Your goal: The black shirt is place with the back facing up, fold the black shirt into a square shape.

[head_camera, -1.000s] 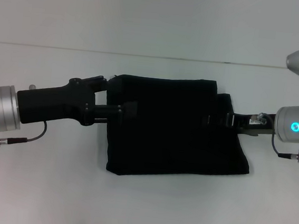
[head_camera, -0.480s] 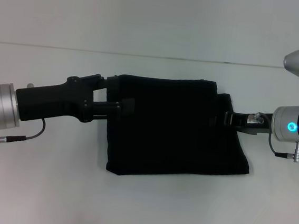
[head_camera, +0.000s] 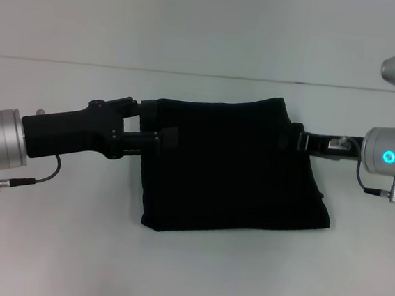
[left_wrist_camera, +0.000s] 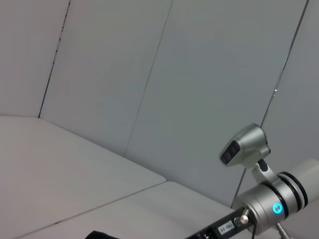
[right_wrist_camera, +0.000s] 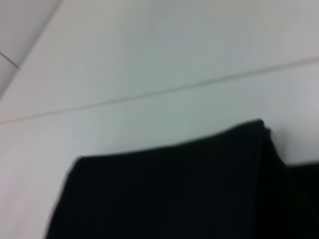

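I see the black shirt (head_camera: pixel 234 169) plain and matte on the white desk (head_camera: pixel 185 273), both grippers black on silver arm sections with rings lit green on the left, blue on the right.

You face plain white smooth tabletop (head_camera: pixel 55 246) filling lower frame; more white tabletop across upper frame, thin dark seam between. Left wrist view: your wall shows vertical panel joints. Light even.

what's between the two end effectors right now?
Only the black shirt, folded into a rough rectangle on the white table. In the head view the left end effector meets its left edge and the right end effector its right edge.
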